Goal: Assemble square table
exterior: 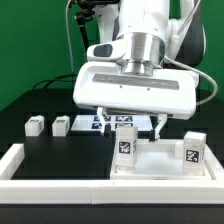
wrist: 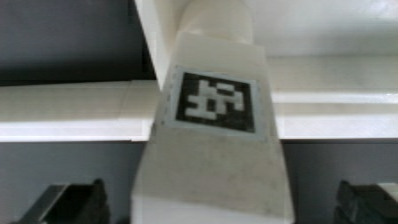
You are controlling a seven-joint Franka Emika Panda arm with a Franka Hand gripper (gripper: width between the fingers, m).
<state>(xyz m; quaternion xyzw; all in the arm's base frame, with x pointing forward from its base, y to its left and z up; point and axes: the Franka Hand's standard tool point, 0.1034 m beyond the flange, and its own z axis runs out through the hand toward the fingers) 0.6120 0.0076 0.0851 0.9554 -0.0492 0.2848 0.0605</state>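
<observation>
near: white low wall edges the black tabletop | square panel just behind carries two upright legs — front leg, right leg — so about half seems done | pincer spread around front leg, not touching | third leg, fourth leg lie loose beyond | green backdrop at back

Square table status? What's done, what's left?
Done: two legs stand on the tabletop: first leg between the fingers, second leg at the exterior view's right; seating unclear. In hand: nothing, fingers open, clear of the first leg. Left: two loose legs on the black table.
</observation>
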